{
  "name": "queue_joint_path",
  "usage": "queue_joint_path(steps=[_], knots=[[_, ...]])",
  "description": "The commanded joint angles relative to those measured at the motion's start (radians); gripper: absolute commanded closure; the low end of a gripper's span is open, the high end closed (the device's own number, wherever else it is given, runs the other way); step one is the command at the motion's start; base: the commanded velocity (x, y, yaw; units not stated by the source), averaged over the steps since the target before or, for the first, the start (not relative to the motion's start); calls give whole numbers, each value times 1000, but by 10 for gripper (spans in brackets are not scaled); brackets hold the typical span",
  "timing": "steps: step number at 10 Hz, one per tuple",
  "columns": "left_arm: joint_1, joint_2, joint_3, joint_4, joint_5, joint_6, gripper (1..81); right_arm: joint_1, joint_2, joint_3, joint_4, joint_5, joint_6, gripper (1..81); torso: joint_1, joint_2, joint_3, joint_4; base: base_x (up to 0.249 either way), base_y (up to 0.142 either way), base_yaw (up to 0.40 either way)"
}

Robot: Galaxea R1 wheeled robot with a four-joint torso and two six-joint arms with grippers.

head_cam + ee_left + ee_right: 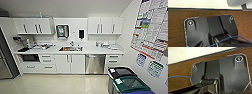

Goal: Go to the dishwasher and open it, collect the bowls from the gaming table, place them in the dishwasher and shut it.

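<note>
While we're facing the dishwasher right of the sink, we're guessing a stiff, heavy door; grabbing its top bar handle. Can't tell finger state.

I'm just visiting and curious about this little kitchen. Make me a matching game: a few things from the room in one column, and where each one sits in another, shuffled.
Things:
1. dishwasher
2. sink
3. green-lidded bin
4. posters

Places:
A. on the side wall, to the right
B. set into the white counter, near its middle
C. on the floor in the near right corner
D. under the counter, between white cabinet doors and a stack of drawers

Pairs: 1-D, 2-B, 3-C, 4-A
</note>
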Motion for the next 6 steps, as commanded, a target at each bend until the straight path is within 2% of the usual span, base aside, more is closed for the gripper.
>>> queue_joint_path(steps=[1,6], knots=[[-61,-18,10,-12,56,5,10,51,-12,11,8,-46,-3,10,0,0,0,0,104,0,0],[-61,-18,10,-12,56,4,10,53,-11,11,8,-46,-3,10,0,0,0,0,113,0,0]])
